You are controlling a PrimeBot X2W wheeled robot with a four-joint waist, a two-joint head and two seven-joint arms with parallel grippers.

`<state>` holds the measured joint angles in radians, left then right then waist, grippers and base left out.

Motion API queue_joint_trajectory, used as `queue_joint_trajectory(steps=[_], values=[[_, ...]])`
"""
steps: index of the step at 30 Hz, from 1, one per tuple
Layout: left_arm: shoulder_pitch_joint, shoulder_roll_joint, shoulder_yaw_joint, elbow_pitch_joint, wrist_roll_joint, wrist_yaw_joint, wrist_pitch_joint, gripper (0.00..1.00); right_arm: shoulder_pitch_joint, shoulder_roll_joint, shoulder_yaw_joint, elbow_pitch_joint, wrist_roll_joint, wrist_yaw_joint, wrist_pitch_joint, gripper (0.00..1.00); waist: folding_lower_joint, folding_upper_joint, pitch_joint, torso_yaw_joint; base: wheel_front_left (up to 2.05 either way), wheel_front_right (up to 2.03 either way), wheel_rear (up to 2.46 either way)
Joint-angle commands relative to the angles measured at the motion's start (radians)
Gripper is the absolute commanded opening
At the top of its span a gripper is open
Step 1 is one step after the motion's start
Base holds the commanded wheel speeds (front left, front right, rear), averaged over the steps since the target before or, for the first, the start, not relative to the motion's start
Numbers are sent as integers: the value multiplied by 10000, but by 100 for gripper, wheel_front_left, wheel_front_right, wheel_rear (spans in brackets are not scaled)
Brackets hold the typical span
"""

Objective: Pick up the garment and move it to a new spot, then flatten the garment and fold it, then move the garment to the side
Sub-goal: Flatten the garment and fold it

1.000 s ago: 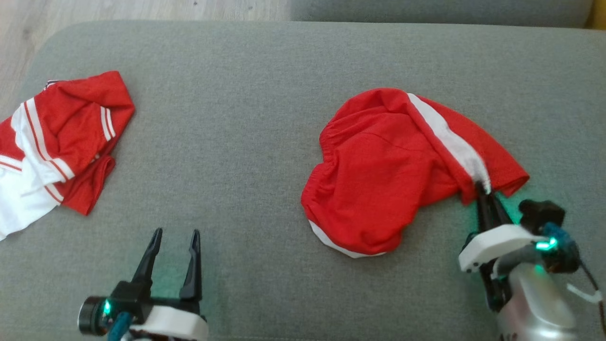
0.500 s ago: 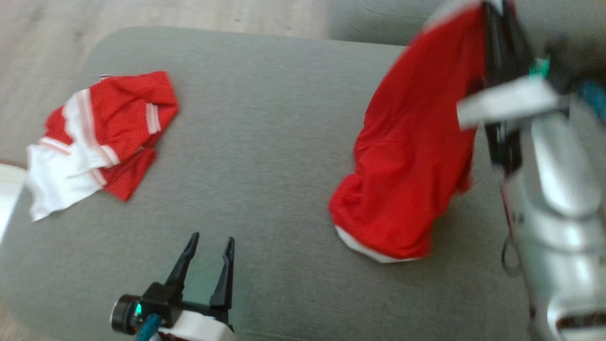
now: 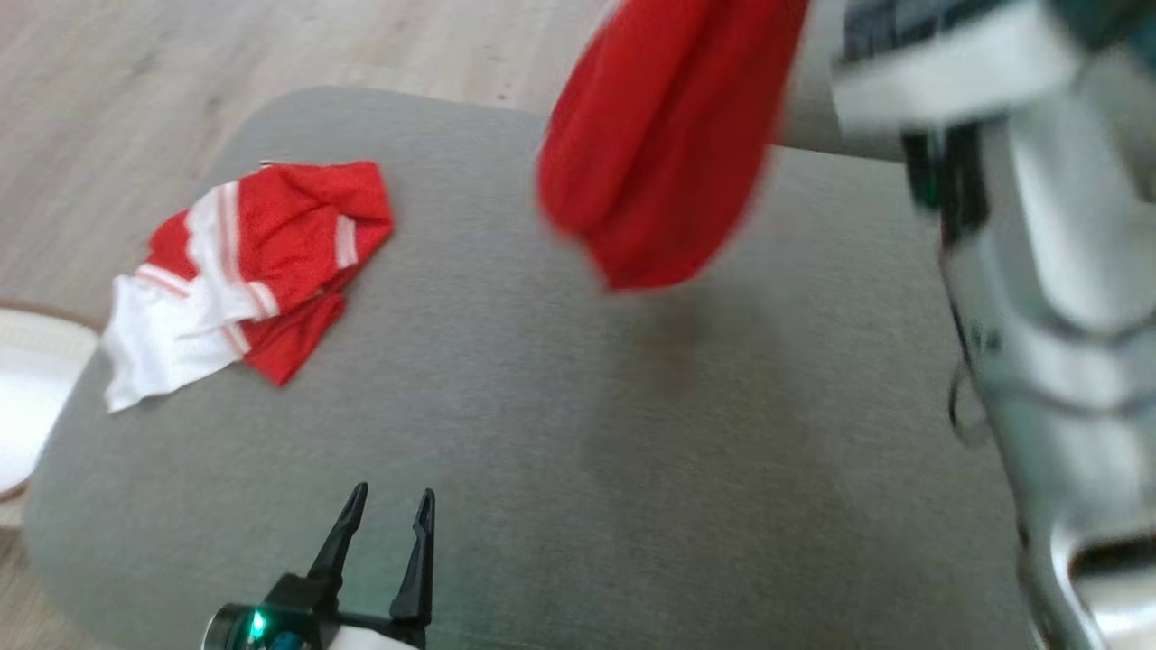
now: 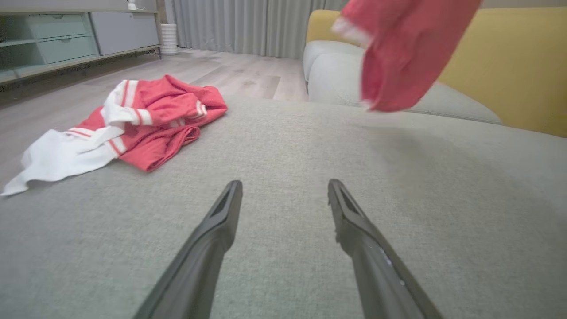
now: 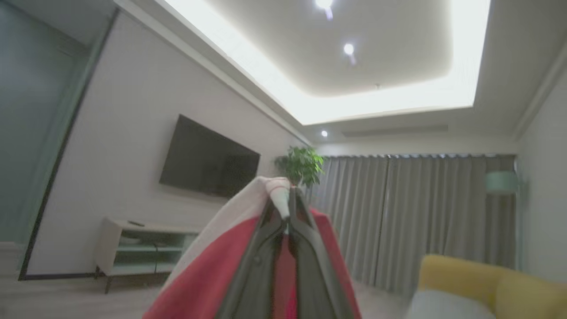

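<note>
Nearest me, the left gripper (image 3: 393,492) is as it was a second ago: low over the cushion (image 3: 632,469), its two slim dark fingers spread wide around nothing. The cushion is a flat, tightly woven grey pad with rounded corners. The striped shirt (image 3: 280,235) lies crumpled towards its far left corner, red knit with white panels edged in thin stripes. What has changed is the red garment (image 3: 659,135). A second ago it sat heaped on the cushion; now it hangs clear above the far right part, a limp, smooth red drape blurred by motion. The right gripper (image 5: 288,208) is clamped tight on its white-banded edge. Beyond are pale wood floor (image 3: 181,72) and a yellow sofa (image 4: 509,66).
</note>
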<state>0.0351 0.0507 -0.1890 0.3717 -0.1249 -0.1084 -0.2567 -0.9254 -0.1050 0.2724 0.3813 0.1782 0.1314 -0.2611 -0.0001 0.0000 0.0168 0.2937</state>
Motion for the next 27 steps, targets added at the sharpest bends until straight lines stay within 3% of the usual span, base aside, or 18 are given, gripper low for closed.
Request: queue_joint_trajectory(steps=[1,5,8,9,10,11,14,19,27], values=[[-368,-4,348,-375,-93,62,-51,100,985,-249,27,128,206,-7,-7,0,1,0,236,-598,0,0,0],[-551,-4,222,-430,-130,52,-51,100,3068,-948,-478,649,322,-7,-7,0,1,0,525,-1089,0,0,0],[-692,-4,211,-438,-131,56,-51,100,4683,-1077,-1250,1066,486,-7,-7,0,1,0,711,-1396,0,0,0],[-732,-4,239,-439,-126,67,-51,100,5143,-1088,-1428,1164,428,-7,-7,40,1,0,753,-1495,0,0,0],[-761,-4,265,-422,-97,66,-51,100,5541,-1073,-1619,1216,362,-7,-7,89,1,0,779,-1595,0,0,0],[-777,-4,318,-410,-82,75,-51,100,5869,-1008,-1921,1278,326,-7,-7,100,1,0,801,-1706,0,0,0],[-809,-4,533,-393,-2,93,-51,100,6477,-611,-2784,1269,208,-7,-7,100,1,0,811,-1984,0,0,0],[-881,-5,807,-348,143,136,-51,100,6865,-108,-3336,904,-298,-7,-7,100,1,0,752,-2171,0,0,0],[-800,-5,1012,-392,267,387,-51,100,7240,520,-3042,427,-918,-7,-7,100,1,0,319,-2390,0,0,0]])
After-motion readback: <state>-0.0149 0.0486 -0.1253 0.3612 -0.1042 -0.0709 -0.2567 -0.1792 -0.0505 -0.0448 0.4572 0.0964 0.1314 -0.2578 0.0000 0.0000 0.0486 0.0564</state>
